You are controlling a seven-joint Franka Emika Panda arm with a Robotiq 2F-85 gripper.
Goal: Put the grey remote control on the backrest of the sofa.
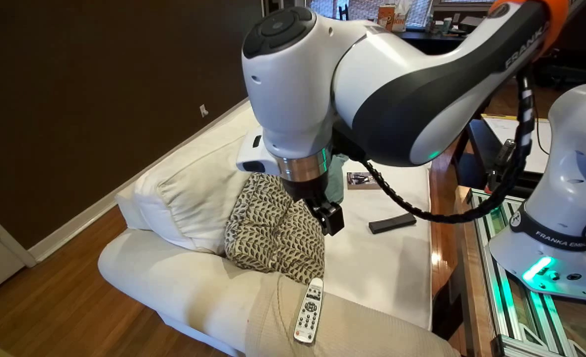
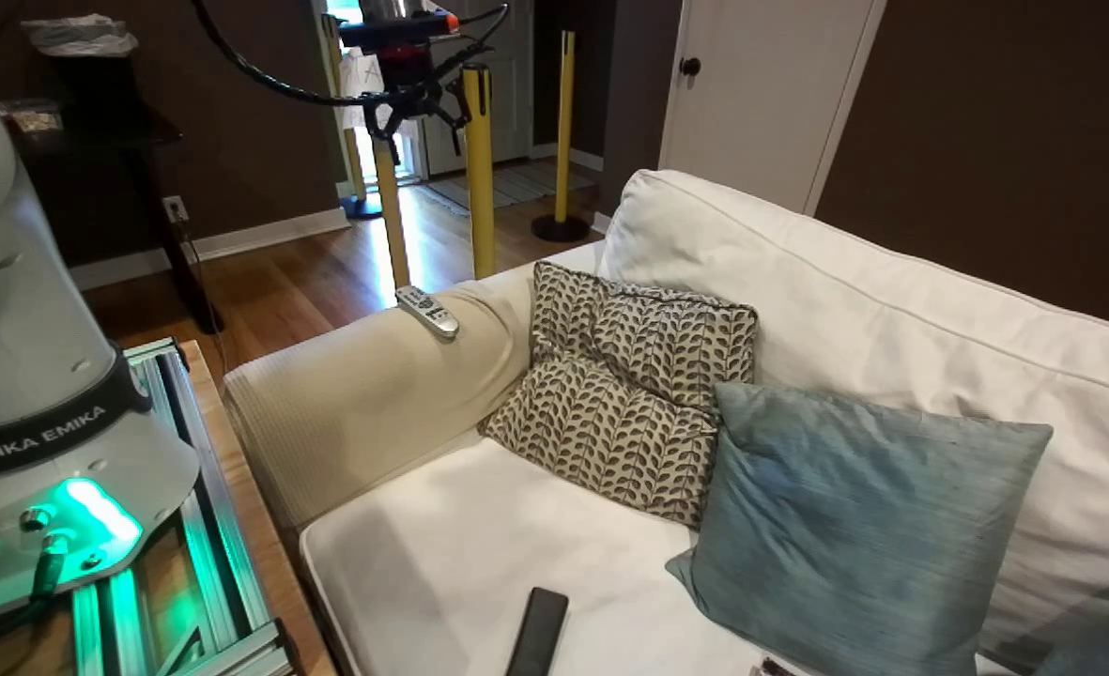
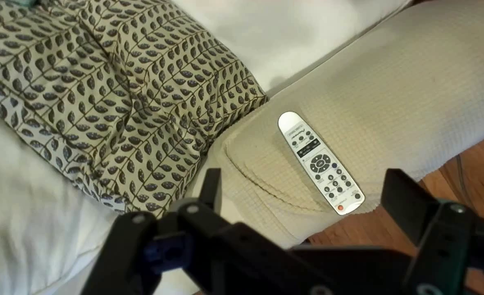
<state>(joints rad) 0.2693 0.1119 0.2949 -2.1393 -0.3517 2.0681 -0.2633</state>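
At the left of your wrist view is the white sofa backrest, your goal; next comes the leaf-print pillow. Your Robotiq gripper stands spread, holding nothing. Beyond it, the grey Pioneer remote control lies buttons up across the cloth-covered armrest. It should handle light and stiff, its shell probably slick: pinch the long sides near mid-length, squarely, since a nudge could slide it off the outer edge.
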